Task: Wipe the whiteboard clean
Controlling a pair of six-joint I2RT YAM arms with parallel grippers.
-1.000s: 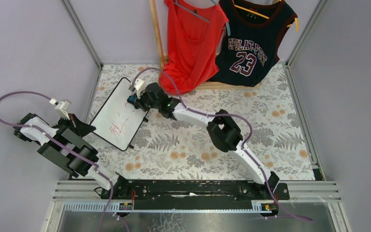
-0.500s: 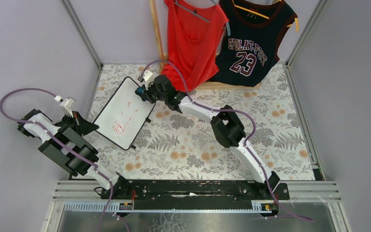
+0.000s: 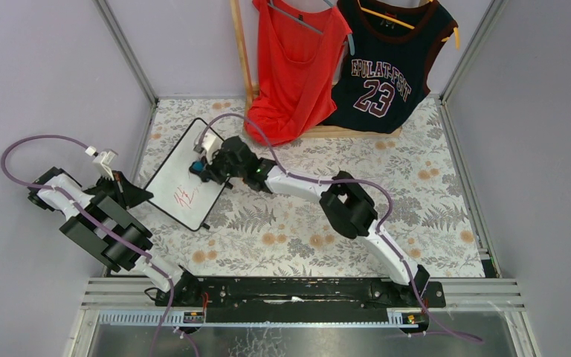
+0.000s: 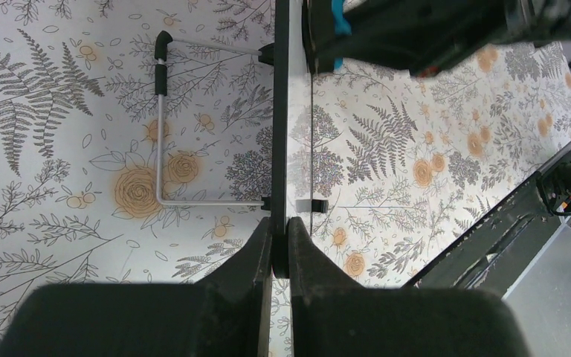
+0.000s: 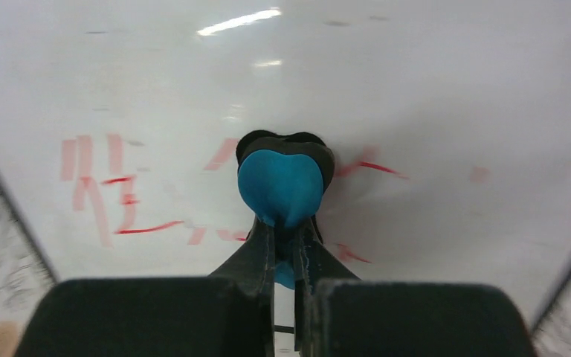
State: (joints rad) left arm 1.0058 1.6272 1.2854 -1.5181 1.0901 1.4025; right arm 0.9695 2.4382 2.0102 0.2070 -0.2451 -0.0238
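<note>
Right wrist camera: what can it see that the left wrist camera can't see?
Only the right wrist camera shows the red marks on the whiteboard face, and the right gripper shut on the blue eraser held against it. Only the left wrist camera shows the wire stand behind the board and the left gripper shut on the board's edge. Both show the whiteboard and some of the blue eraser.

The blue eraser (image 3: 194,166) slid back down the whiteboard (image 3: 167,182); some of its upper red marks (image 5: 221,154) remain.
</note>
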